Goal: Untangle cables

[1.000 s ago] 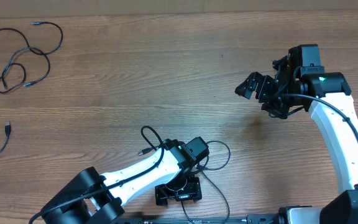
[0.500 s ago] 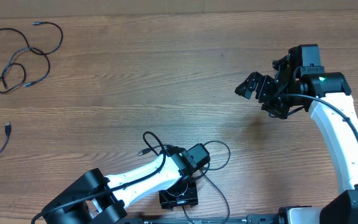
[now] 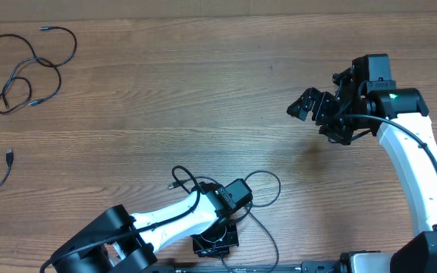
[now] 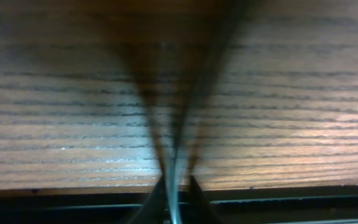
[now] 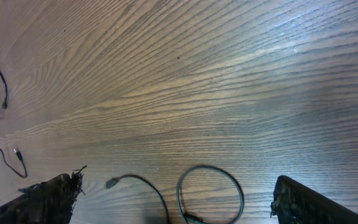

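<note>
Currently the left gripper (image 3: 215,244) is working low at the near edge of the wooden table (image 3: 203,91), right at the near cable tangle (image 3: 190,180). Its jaws are sitting together. In the left wrist view, blurred dark strands are running up from the meeting fingertips, so I am reading it as pinched on a strand of that tangle; the blur is hiding which strand. Two loops are showing beside the wrist: a small one on the left, with a plug end (image 3: 172,184) pointing left, and a wider one on the right.

The right gripper (image 3: 310,106) is hovering over bare wood on the right side, well apart from every cable. Its jaws are standing wide apart and holding nothing.

The far-left cables (image 3: 33,61) are lying in overlapping loops at the far-left corner. A separate loose cord (image 3: 9,157) is lying nearer, at the left edge. Neither arm is touching them.

Judgement: the grasp on the near tangle is being made and no strand is pulled free yet, so the task is looking early. The next move is calling for a slow draw of the pinched strand away from the loops. The right arm should be coming across to pin or take the wider loop, so the bundle is not dragging along whole or slipping off the near edge.
</note>
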